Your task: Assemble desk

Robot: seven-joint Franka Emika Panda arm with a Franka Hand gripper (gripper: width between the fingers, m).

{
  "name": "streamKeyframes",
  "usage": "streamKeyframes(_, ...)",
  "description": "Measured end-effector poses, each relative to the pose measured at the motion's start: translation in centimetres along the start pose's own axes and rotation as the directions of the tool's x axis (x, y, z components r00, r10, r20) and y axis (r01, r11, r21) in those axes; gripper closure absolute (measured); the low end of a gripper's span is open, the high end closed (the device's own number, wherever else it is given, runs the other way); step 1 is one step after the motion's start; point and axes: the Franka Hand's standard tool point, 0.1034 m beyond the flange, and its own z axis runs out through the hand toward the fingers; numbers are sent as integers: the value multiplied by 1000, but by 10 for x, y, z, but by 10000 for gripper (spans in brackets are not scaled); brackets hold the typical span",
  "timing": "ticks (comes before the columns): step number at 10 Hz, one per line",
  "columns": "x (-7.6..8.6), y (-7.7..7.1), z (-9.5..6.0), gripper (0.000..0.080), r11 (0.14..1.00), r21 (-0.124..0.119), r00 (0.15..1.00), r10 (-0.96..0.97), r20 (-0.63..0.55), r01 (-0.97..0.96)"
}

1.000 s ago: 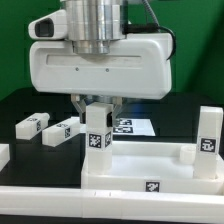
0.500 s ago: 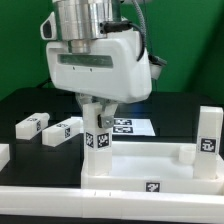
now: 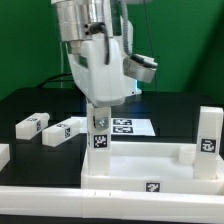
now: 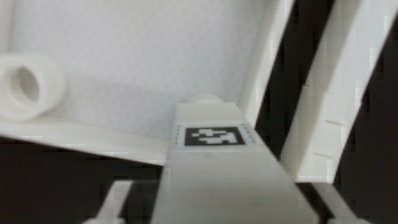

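In the exterior view, a matte black table [image 3: 30, 104] runs back to a plain green wall [image 3: 190, 60]. The marker board [image 3: 132, 126] lies flat on the black surface, behind the work. The desk top [image 3: 140, 166], a white rimmed tray, lies flat at the front with its open side up and its long side running across the view.

The gripper [image 3: 99, 112] hangs straight down, clamped on the upper end of the held leg [image 3: 99, 138]. That leg stands upright with its long axis vertical. Its tagged face is towards the camera, and its lower end is at the desk top's front corner on the exterior view's left. I can't tell whether it is seated there. A second leg [image 3: 207, 136] stands upright at the front corner on the exterior view's right, also with its tag facing out. Two loose legs [image 3: 32, 124] [image 3: 60, 131] lie flat on the table on the exterior view's left, just beside each other, tags up and long axes slanting.

In the wrist view, the held leg [image 4: 217, 165] runs lengthwise away from the lens with its tag showing. Its far end points down onto the desk top [image 4: 143, 50], close to the rim. A round ring [image 4: 22, 86] is set in the tray floor off to one side.
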Motion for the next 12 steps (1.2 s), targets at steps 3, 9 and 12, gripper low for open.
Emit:
streamKeyframes(3,-1,0,0,428,999,1,999,49,0,-49)
streamKeyframes(9,-2,-2,-2,152,941,-21,941,-339,-11,338)
streamKeyframes(12,-2,-2,-2,151,848,-27,849,-529,-9,529)
